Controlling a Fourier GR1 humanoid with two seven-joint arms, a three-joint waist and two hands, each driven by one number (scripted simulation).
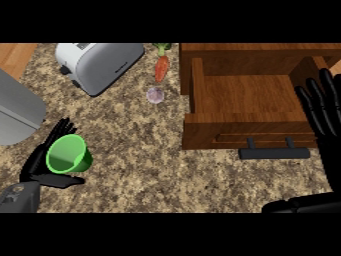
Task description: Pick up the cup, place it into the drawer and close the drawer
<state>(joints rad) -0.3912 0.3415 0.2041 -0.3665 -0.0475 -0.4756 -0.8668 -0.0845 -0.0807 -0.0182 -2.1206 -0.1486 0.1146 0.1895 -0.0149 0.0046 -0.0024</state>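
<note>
Around the round green cup [68, 152], the left hand [38, 163] is open.

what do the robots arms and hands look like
Both hands are black, with long slim fingers and a thumb: the left hand and the larger-looking right hand. The left forearm is grey and rounded; the right forearm looks dark at the lower edge. No cables or sleeves show.

Bare counter [151, 170] is stretching between the cup [68, 154] at the left hand [58, 180] and the open drawer [232, 134]. The flat right hand [334, 115] is standing over the drawer's right wall. A toaster [103, 62], carrot [161, 69] and pale bulb [155, 94] are sitting further back, left of the drawer.
</note>
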